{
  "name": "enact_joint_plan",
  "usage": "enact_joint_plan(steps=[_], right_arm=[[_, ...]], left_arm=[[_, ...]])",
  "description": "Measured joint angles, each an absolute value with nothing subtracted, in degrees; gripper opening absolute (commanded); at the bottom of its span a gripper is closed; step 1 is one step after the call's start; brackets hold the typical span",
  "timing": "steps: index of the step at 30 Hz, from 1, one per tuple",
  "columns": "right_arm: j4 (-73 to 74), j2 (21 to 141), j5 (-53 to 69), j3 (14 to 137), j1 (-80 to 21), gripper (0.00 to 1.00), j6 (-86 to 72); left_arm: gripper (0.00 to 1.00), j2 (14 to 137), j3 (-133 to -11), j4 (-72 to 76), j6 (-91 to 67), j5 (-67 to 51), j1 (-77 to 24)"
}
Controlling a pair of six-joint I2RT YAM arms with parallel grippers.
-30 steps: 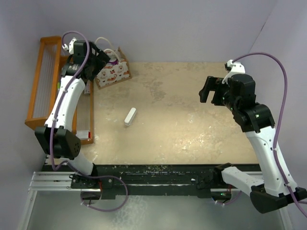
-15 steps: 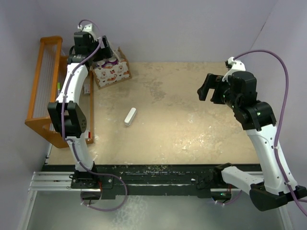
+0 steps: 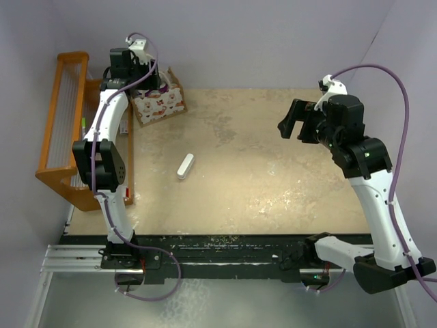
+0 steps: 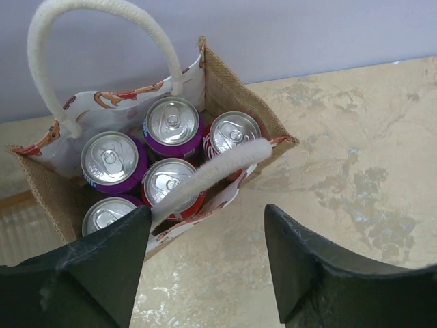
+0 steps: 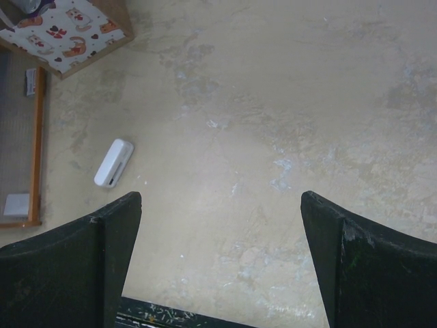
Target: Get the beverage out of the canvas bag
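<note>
The canvas bag stands open at the table's far left corner, tan sides and a white printed face. Inside stand several beverage cans, tops up: purple ones and red ones. One white cord handle lies across the cans, the other arches upright. My left gripper hovers open above the bag's near rim, holding nothing; from above it sits over the bag. My right gripper hangs open and empty over bare table at the right.
An orange wooden rack stands along the left table edge beside the bag. A small white oblong device lies on the table left of centre, also in the right wrist view. The back wall is close behind the bag.
My left arm has swung from the rack side back and over the bag, and its jaws have narrowed a little. The right gripper has drifted slightly left.
</note>
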State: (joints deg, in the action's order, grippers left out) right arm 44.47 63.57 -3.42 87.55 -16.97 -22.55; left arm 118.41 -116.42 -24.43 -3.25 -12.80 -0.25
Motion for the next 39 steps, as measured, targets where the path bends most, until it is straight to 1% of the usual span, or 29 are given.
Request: enact_joint_plan(steps=[3,7,12,18,19,25,34,39], right_arm=[[44.4,64.4,-3.4,88.1,-17.0,1.0,-22.5],[44.4,64.8,-3.2,88.2,-17.0,1.0,-22.5],[44.4,64.8,-3.2,88.2,-17.0,1.0,-22.5],[44.2,64.1,-3.2,87.8,-17.0,1.0,-22.5],[44.3,63.8,-3.2,87.6,-17.0,1.0,-22.5],[44.3,62.3,-3.2,86.5,-17.0,1.0,-22.5],[44.3,60.8,-3.2,84.3,-17.0,1.0,-22.9],[44.3,59.9,-3.2,83.5,-17.0,1.0,-23.3]], left_arm=[[0.45,118.4,-116.5,-24.4,-3.7,-14.6,-0.1],[0.3,118.6,-116.6,-24.4,-6.5,-18.9,0.1],[0.14,119.1,-116.8,-25.6,-8.8,-22.8,-0.7],[0.01,119.0,-115.7,-26.5,-10.0,-24.0,-4.1],[0.0,119.0,-115.6,-26.6,-10.1,-24.1,-5.0],[0.0,119.3,-116.7,-28.7,-11.7,-25.0,-11.4],[0.0,120.8,-119.7,-31.2,-15.1,-26.9,-18.4],[0.0,120.7,-119.0,-32.4,-15.9,-26.9,-24.9]])
